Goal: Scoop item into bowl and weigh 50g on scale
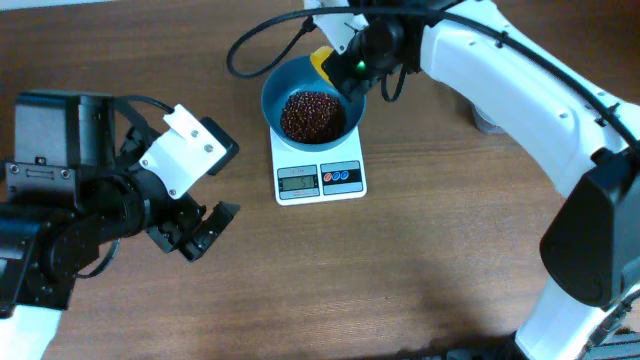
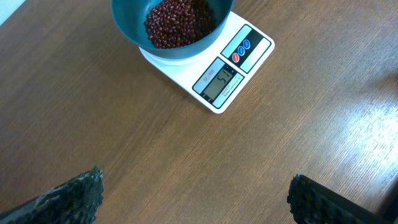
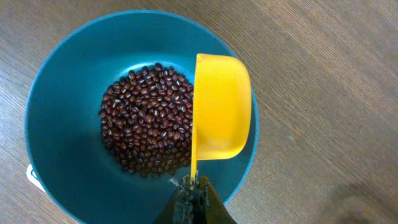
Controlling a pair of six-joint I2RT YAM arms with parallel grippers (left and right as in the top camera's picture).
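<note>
My right tool (image 3: 194,190) clenches a yellow plastic scoop (image 3: 221,106) over the round teal plastic bowl (image 3: 62,155), at its 12 to 1 o'clock rim. The reddish-brown beans (image 3: 148,121) sit inside it, atop the white square scale (image 2: 214,93). My left tool (image 2: 196,202) is released. Risk: the scoop bumping the rim skews the reading.

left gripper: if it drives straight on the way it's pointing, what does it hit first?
Probably bare table: the open left gripper tilts down at wood. The scale lies further along that line; depth is unclear.

One bowl (image 1: 278,88), one scale (image 1: 303,162), one scoop (image 3: 221,106)
</note>
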